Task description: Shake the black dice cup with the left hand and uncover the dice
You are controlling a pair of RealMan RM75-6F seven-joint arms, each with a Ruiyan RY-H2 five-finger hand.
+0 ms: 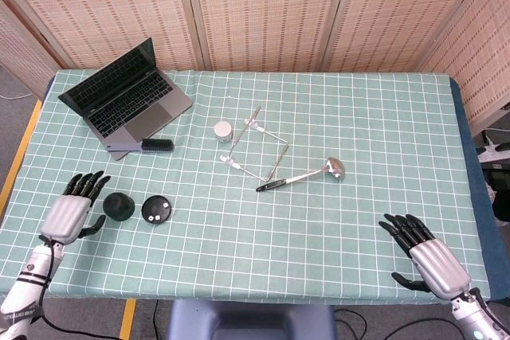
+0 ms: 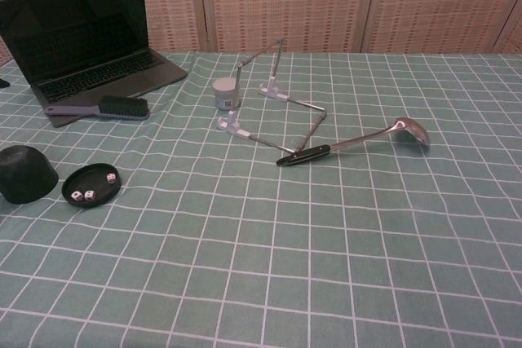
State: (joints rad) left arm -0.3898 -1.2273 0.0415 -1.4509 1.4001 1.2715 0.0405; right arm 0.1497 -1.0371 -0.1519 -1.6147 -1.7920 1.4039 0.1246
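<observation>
The black dice cup (image 1: 119, 205) (image 2: 26, 174) stands mouth down on the green checked cloth, just left of its round black base (image 1: 157, 210) (image 2: 91, 184). Three white dice (image 2: 91, 187) lie uncovered on that base. My left hand (image 1: 72, 210) hovers above the cloth left of the cup, fingers spread, a short gap away from it and holding nothing. It is outside the chest view. My right hand (image 1: 424, 255) lies open near the table's front right corner, far from the cup.
An open laptop (image 1: 123, 95) sits at the back left with a black brush (image 1: 156, 146) in front of it. A small white jar (image 1: 223, 129), a bent metal frame (image 1: 256, 151) and a steel ladle (image 1: 303, 174) lie mid-table.
</observation>
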